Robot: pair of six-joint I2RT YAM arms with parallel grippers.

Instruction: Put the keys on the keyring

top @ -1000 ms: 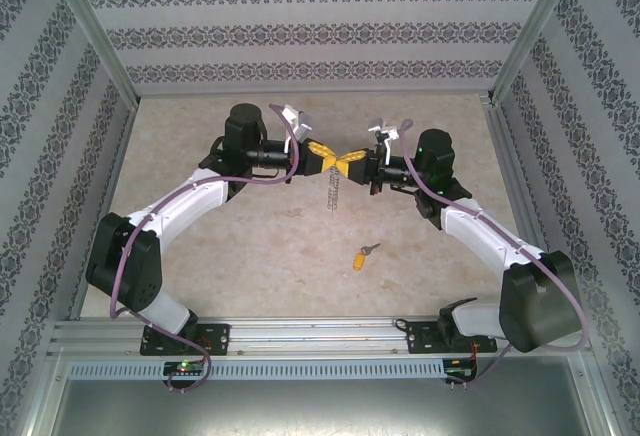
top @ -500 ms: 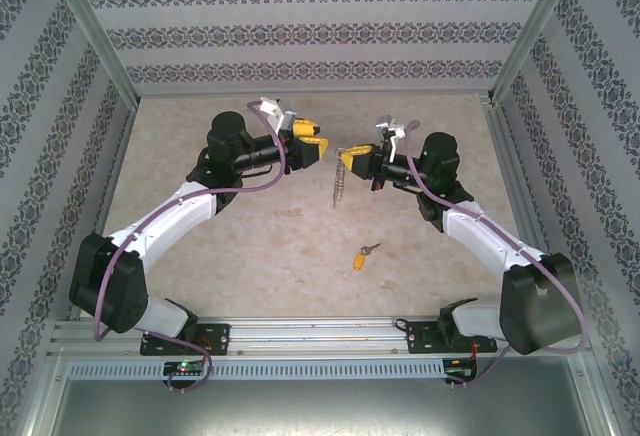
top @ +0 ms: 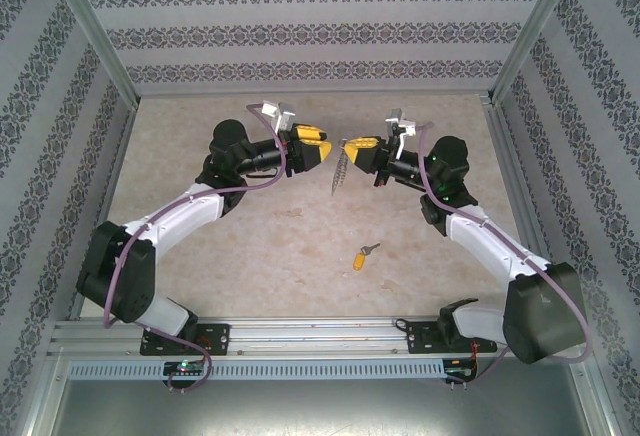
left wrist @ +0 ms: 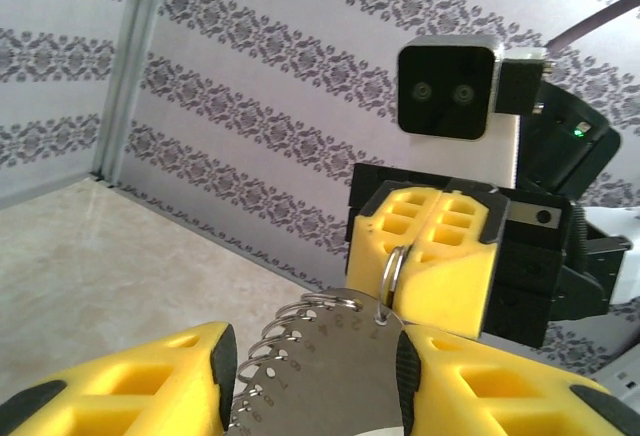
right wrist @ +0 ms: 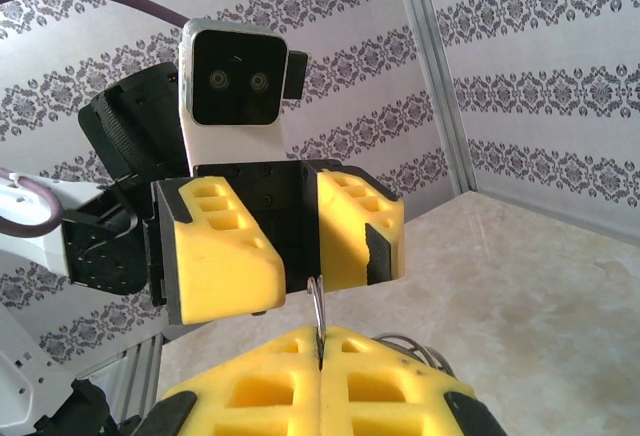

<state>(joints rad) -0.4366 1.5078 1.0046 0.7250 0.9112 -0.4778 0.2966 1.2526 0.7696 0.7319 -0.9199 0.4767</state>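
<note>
**Keyring pinched in my right claw, key down on the table**

From above, my right claw (top: 350, 144) is pressed shut on the top of the keyring (top: 337, 174), which hangs below it, tilted, above the table (top: 250, 226). My left claw (top: 322, 147) faces it just to the left, fingers standing apart, its tips near the keyring with a slight gap showing. The key (top: 364, 256), orange head and short silver blade, lies on the table nearer my bases, well apart from both claws and a little to the right of the hanging keyring.

From my left wrist, the yellow fingers of my left claw (left wrist: 315, 356) spread to either side at the bottom. In the gap between them I see the keyring (left wrist: 330, 381), a grey metal piece with a coil of wire along its left edge. A thin silver ring rises from it into my right claw (left wrist: 430, 256), whose fingers meet flat against each other.

From my right wrist, my right claw (right wrist: 320, 366) is closed tight, the thin ring of the keyring (right wrist: 317, 301) standing up from the seam between the fingers. My left claw (right wrist: 295, 246) sits opposite, parted, with nothing in it.
</note>
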